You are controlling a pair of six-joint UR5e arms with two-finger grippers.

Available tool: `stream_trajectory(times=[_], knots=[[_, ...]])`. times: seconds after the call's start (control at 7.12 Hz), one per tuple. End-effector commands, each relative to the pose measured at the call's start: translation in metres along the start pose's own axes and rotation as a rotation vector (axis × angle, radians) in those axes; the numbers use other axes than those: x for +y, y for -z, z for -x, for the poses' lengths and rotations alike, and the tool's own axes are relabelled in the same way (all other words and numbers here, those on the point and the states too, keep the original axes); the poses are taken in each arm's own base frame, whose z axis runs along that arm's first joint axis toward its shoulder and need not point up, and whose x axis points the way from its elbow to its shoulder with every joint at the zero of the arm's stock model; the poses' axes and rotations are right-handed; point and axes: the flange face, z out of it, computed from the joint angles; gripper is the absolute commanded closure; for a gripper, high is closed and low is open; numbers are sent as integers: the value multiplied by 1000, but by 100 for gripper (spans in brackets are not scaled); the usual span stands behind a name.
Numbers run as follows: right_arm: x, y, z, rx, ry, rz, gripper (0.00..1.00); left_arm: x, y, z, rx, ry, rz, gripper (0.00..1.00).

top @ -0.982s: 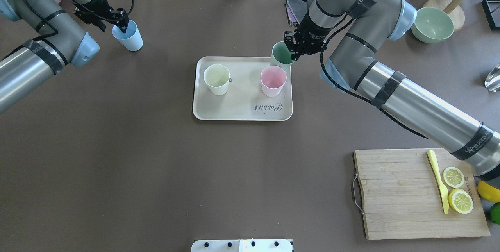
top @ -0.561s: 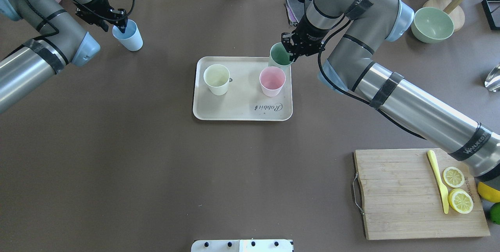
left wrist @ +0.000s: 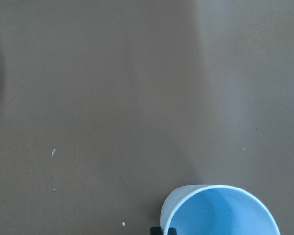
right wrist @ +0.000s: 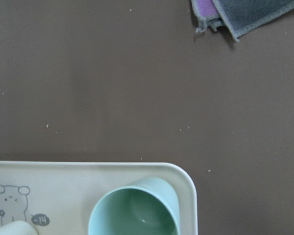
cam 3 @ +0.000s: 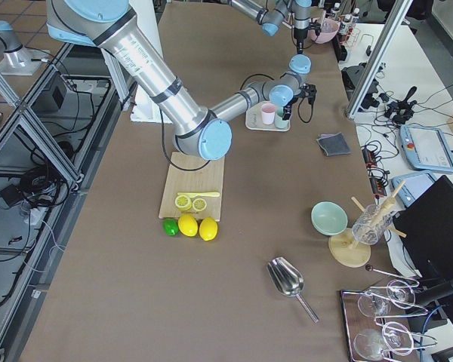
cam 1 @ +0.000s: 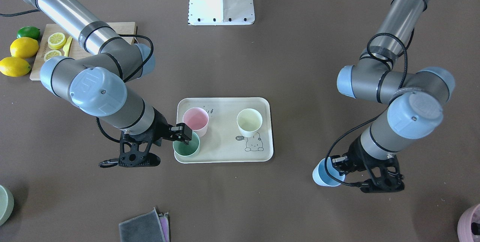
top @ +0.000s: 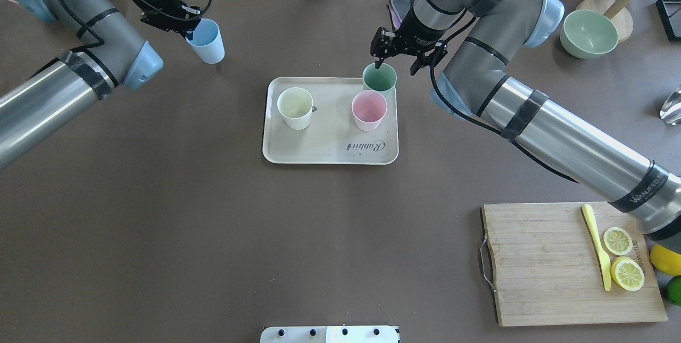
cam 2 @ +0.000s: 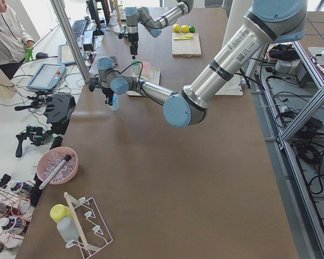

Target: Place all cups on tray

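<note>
The cream tray lies mid-table. On it stand the cream-white cup, the pink cup and the sage green cup, which is in the far right corner and also shows in the right wrist view. My right gripper is open just over the green cup's far rim. My left gripper is shut on the rim of the light blue cup and holds it tilted, left of the tray and beyond it. The left wrist view shows the blue cup over bare table.
Folded cloths lie just beyond my right gripper. A green bowl is at the far right. A wooden cutting board with lemon slices and a yellow knife is at the near right. A pink bowl sits beyond my left arm.
My right gripper has opened and let go of the green cup, which now stands in the tray's corner. My left gripper has carried the blue cup to the right, toward the tray.
</note>
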Motion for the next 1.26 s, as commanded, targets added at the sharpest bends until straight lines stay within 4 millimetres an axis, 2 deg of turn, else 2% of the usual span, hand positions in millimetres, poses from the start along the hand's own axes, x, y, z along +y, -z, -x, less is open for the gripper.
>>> stream_trajectory(times=[0.0, 0.14, 0.28, 0.56, 0.7, 0.84, 0.98, 1.12], knots=[[-22, 28, -60, 1, 36, -6, 0, 37, -1, -109, 77, 110, 30, 100], [-23, 29, -66, 3, 33, -7, 0, 56, -2, -134, 96, 129, 36, 100], [-23, 30, -67, 3, 33, -8, 0, 80, -22, -144, 69, 121, 34, 100], [-22, 31, -66, -1, 28, -9, 0, 95, -29, -129, 54, 114, 34, 100], [-17, 37, -65, -6, 27, -13, 0, 97, -27, -127, 54, 114, 36, 86], [-13, 40, -64, -11, 29, -14, 0, 94, -17, -136, 25, 122, 49, 2], [-13, 37, -68, -4, 23, -9, 0, 81, -4, -130, 23, 120, 37, 2], [-21, 46, -87, 12, 3, -11, 0, 69, 19, -112, 41, 74, 62, 2]])
